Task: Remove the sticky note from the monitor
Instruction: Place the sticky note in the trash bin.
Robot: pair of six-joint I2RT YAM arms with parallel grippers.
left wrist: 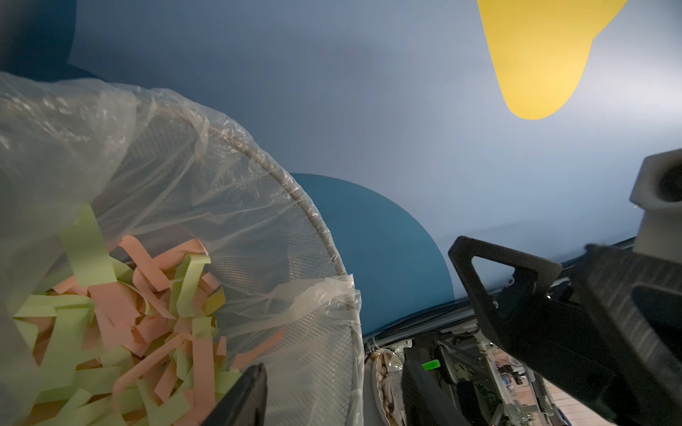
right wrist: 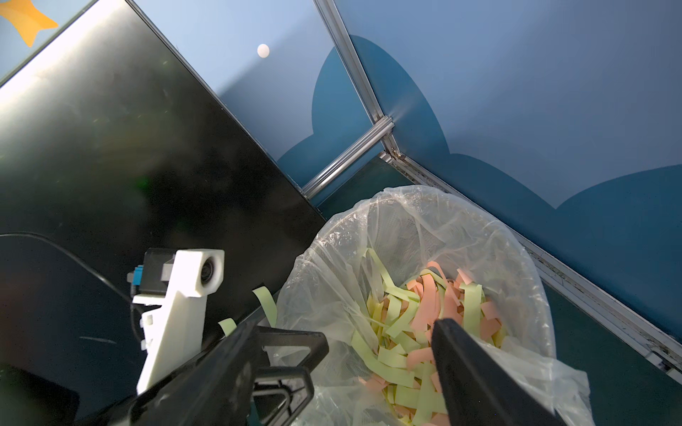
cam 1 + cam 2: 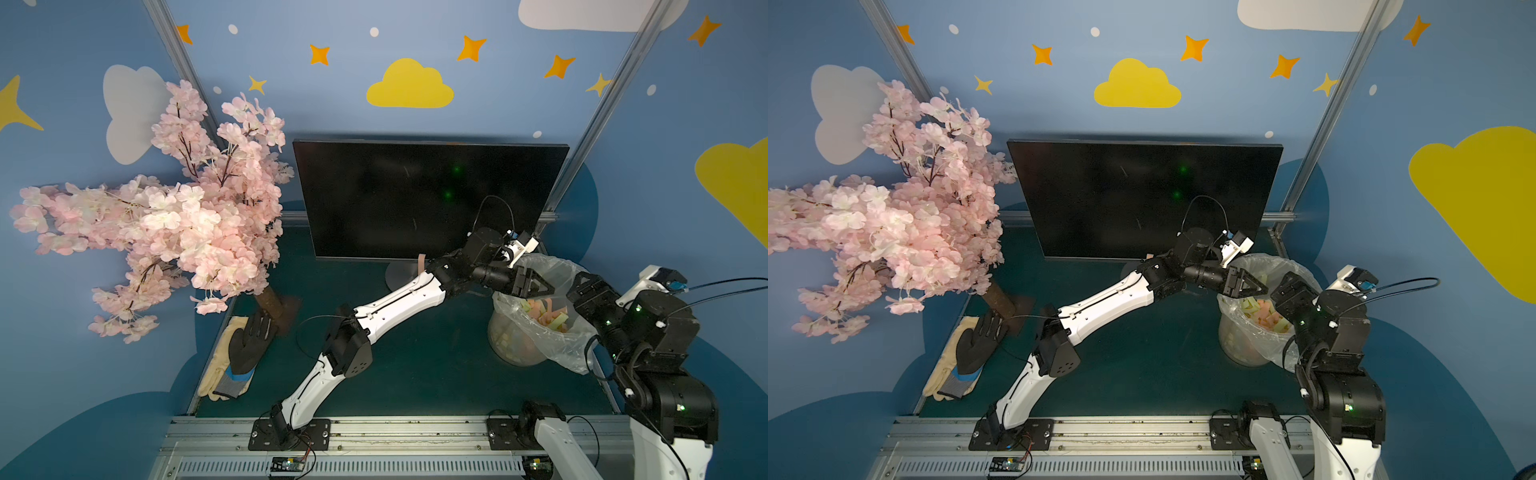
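**Operator:** Which step is in hand?

**Technician:** Disposal, by judgement. The large flat black monitor [image 3: 415,195] stands on the dark green tabletop [image 3: 415,374]. Its screen is bare in both top views, with no sticky note visible on it. The left gripper [image 3: 542,289] hangs over the round mesh bin [image 3: 515,349], which is lined with a clear plastic bag. Its jaws are parted with nothing between them.

**Operator:** Where is the note?

**Technician:** It cannot be singled out. The bin holds a heap of pink and green paper strips [image 3: 548,318], and the note may lie among them. In the right wrist view a pale green strip [image 2: 266,304] shows just beside the left gripper; whether it clings there cannot be told. A pale pink strip [image 3: 422,262] shows just below the monitor's lower edge, attachment unclear.

**Operator:** And the right gripper [image 3: 578,289]?

**Technician:** It is over the bin rim, near the left gripper, jaws wide and empty.

**Operator:** What does the next move call for?

**Technician:** Probably withdrawing the left arm. Lift it clear of the bag, avoid the right gripper, then check both loose strips.
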